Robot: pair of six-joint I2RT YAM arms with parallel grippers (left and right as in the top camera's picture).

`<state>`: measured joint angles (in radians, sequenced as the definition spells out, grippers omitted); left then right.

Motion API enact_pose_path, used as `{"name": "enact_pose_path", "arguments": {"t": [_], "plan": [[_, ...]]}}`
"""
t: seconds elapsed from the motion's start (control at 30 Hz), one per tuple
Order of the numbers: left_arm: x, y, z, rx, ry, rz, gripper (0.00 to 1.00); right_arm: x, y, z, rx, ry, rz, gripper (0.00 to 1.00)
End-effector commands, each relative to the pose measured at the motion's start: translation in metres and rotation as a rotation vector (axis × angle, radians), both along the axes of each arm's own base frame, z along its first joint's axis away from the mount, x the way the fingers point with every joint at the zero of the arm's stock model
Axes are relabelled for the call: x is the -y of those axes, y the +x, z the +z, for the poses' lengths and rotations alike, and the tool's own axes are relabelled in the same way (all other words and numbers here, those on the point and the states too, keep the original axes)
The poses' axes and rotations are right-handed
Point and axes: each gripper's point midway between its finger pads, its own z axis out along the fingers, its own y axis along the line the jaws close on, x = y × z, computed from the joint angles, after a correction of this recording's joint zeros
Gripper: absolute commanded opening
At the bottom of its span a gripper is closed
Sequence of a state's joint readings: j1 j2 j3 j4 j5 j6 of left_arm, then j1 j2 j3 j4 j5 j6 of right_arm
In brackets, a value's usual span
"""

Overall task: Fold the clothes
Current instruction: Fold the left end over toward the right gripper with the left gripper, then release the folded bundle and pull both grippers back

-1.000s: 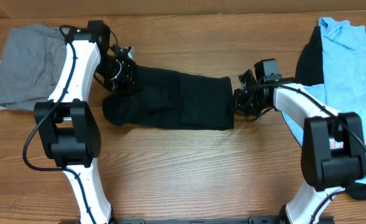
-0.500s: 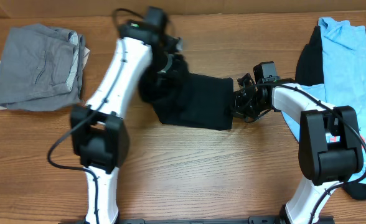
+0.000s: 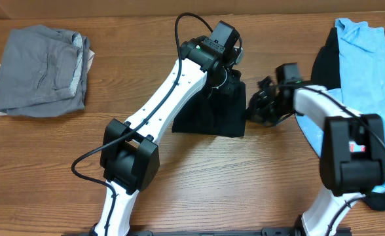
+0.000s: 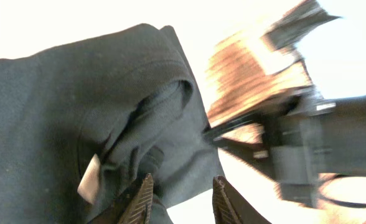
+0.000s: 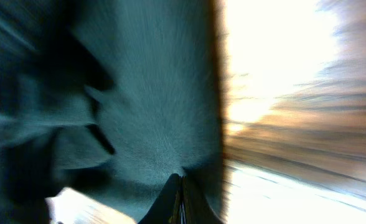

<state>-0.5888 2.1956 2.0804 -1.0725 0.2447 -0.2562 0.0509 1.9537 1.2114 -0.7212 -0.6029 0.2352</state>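
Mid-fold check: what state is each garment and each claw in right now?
black T-shirt, doubled over into a short stack, neck label showing.
left claw, open, fingers apart at the shirt's collar end.
right claw, shut on the shirt's edge nearest it.
grey garment, loosely folded, lying apart from both arms.
light-blue tee, unfolded, draped over the other black garment.
other black garment, unfolded, mostly covered.
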Motion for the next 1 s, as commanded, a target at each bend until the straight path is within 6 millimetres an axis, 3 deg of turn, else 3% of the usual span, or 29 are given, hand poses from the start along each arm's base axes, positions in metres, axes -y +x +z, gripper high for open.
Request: {"name": "enact_pose_path", "arguments": {"t": [0.0, 0.17, 0.3, 0.37, 0.43, 0.53, 0.57, 0.63, 0.8, 0.97], "plan": [[-0.002, 0.012, 0.007, 0.045, 0.008, 0.035, 0.37, 0.027, 0.044, 0.107, 0.271, 0.030, -0.073, 0.04], [0.006, 0.021, 0.012, 0.085, -0.029, 0.031, 0.48, 0.077, 0.052, 0.209, 0.471, 0.003, -0.186, 0.04], [0.020, 0.029, 0.031, 0.126, -0.119, -0.008, 0.54, 0.101, 0.041, 0.240, 0.519, -0.019, -0.240, 0.08], [0.019, 0.036, 0.054, 0.152, -0.167, -0.013, 0.57, 0.102, 0.033, 0.236, 0.498, -0.029, -0.224, 0.15], [0.006, 0.049, 0.084, 0.196, -0.189, 0.010, 0.61, 0.098, 0.026, 0.228, 0.465, -0.037, -0.186, 0.24], [-0.034, 0.069, 0.137, 0.285, -0.209, 0.066, 0.70, 0.082, 0.017, 0.212, 0.413, -0.044, -0.126, 0.42], [-0.056, 0.077, 0.157, 0.317, -0.214, 0.101, 0.75, 0.072, 0.014, 0.204, 0.392, -0.057, -0.100, 0.46], [-0.086, 0.085, 0.174, 0.343, -0.210, 0.153, 0.77, 0.055, 0.011, 0.190, 0.367, -0.102, -0.051, 0.51], [-0.151, 0.100, 0.169, 0.311, -0.174, 0.274, 0.87, 0.013, 0.012, 0.159, 0.334, -0.233, 0.055, 0.63], [-0.188, 0.104, 0.158, 0.278, -0.136, 0.331, 0.89, -0.012, 0.024, 0.115, 0.266, -0.349, 0.055, 0.63]]}}
